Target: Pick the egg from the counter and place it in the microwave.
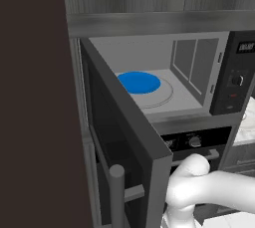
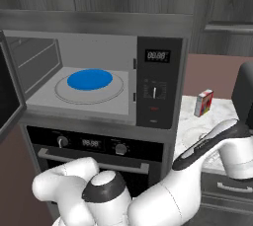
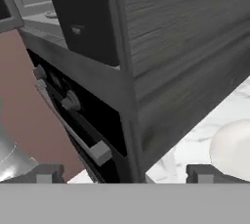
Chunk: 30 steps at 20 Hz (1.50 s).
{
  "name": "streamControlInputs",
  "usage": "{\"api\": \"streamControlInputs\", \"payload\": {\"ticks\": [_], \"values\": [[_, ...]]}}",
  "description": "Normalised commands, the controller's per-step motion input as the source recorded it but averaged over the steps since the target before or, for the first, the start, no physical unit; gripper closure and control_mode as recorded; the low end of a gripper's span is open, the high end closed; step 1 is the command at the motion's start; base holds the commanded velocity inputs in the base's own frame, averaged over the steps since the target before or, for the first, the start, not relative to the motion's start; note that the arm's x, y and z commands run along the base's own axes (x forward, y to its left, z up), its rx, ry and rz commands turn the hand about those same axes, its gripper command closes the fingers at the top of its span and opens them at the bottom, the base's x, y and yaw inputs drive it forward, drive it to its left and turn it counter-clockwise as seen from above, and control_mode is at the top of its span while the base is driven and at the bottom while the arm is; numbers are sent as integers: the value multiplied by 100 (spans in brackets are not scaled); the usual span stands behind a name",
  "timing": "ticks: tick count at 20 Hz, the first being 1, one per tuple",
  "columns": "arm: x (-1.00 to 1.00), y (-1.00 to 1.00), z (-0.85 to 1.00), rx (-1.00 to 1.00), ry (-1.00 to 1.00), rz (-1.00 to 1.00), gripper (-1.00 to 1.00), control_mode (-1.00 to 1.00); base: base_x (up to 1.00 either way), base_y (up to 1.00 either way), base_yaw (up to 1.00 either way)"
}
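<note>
Jaws spread wide, holding nothing. Egg [image 3: 233, 149] sits on the pale marble surface [image 3: 195, 142] just beyond the right-hand tip in the hand view, off-centre, not between the tips. Microwave [image 2: 160, 79] stands open, blue plate [image 2: 90, 79] on its turntable.

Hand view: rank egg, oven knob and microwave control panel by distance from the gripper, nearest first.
1. egg: lower right of the view, on the counter, beside one tip of the gripper.
2. oven knob: left, farther back.
3. microwave control panel: top, farthest.
</note>
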Motion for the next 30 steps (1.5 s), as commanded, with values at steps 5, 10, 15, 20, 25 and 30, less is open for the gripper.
{"api": "streamControlInputs", "payload": {"ticks": [5,10,15,20,25,30], "values": [[100,-6,-53,0,-6,-25,-100,-100,0,0,0],[62,-78,-32,-1,0,-19,-100,-100,0,0,0],[58,-65,-20,-7,0,-10,-100,-100,0,0,0],[40,-45,-23,-1,-4,1,-100,-100,0,0,0],[21,-30,-34,0,-8,13,-100,-100,0,0,0],[23,-14,-25,0,-13,21,-100,-100,0,0,0]]}}
